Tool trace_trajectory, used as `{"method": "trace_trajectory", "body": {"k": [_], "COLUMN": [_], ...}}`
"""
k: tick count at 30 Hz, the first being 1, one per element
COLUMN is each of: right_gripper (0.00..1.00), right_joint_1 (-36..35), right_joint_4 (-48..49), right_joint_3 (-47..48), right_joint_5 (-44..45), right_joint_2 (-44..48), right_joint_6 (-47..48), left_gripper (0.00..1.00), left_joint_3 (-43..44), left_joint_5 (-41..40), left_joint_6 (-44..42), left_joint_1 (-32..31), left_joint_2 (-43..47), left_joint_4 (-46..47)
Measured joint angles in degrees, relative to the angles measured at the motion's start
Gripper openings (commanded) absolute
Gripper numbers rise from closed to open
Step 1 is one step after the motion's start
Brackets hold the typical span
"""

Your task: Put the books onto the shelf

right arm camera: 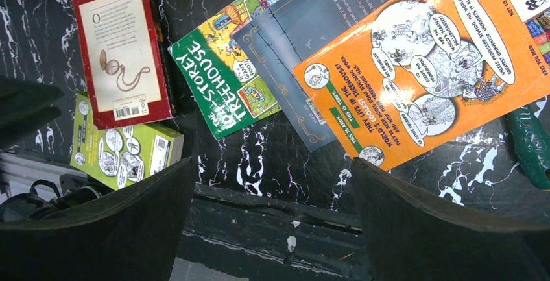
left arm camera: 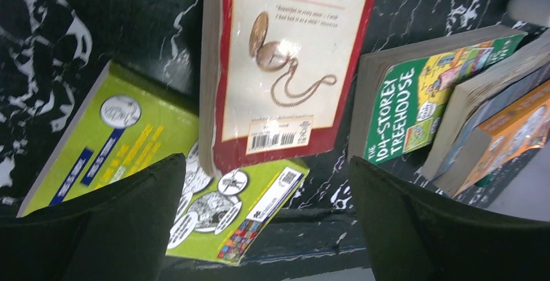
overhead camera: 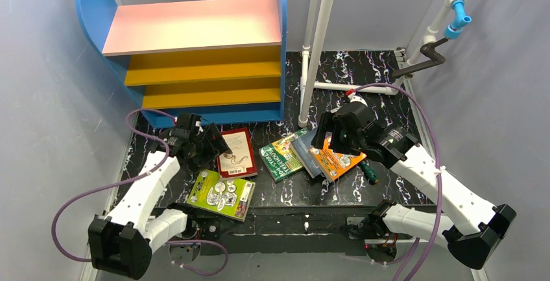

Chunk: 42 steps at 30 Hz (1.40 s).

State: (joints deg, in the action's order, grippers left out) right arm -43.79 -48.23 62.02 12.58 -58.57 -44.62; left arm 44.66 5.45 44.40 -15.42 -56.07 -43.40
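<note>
The shelf (overhead camera: 194,54), with blue sides, a pink top and yellow boards, stands at the back left with no book on it. Five books lie flat on the black mat in front of it. These are a red-bordered one (overhead camera: 237,153) (left arm camera: 285,67), a lime-green one (overhead camera: 220,194) (left arm camera: 130,145), and a fan of a green one (overhead camera: 280,154) (right arm camera: 227,67), a dark blue one (right arm camera: 305,54) and an orange one (overhead camera: 337,159) (right arm camera: 421,67). My left gripper (overhead camera: 209,146) (left arm camera: 266,164) hangs open just above the red-bordered book's near edge. My right gripper (overhead camera: 327,139) (right arm camera: 272,164) is open above the fan, holding nothing.
A green-handled screwdriver (overhead camera: 371,174) (right arm camera: 532,145) lies beside the orange book's right edge. White pipes (overhead camera: 318,47) rise just right of the shelf, and a pipe assembly (overhead camera: 447,28) stands at the back right. Grey walls close in both sides.
</note>
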Motion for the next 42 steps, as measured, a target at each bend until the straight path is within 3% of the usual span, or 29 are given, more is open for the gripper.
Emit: {"method": "trace_trajectory", "body": {"k": [14, 28, 42], "right_gripper": [0.97, 0.97, 0.97], "right_joint_1": [0.0, 0.0, 0.0], "right_joint_4": [-0.07, -1.4, -1.42], "right_joint_3": [0.0, -0.04, -0.02], "right_joint_5": [-0.79, -0.55, -0.57], "right_joint_2": [0.87, 2.03, 1.84], "right_joint_6": [-0.02, 0.04, -0.02], "left_gripper": [0.98, 0.98, 0.98], "left_joint_3": [-5.49, -7.91, -10.01], "left_joint_5": [15.34, 12.02, 15.19], "left_joint_6": [-6.69, -4.76, -3.26], "left_joint_1": [10.01, 11.5, 11.52], "left_joint_2": [-8.22, -5.86, -13.94], "left_joint_4": [13.94, 15.19, 21.2]}}
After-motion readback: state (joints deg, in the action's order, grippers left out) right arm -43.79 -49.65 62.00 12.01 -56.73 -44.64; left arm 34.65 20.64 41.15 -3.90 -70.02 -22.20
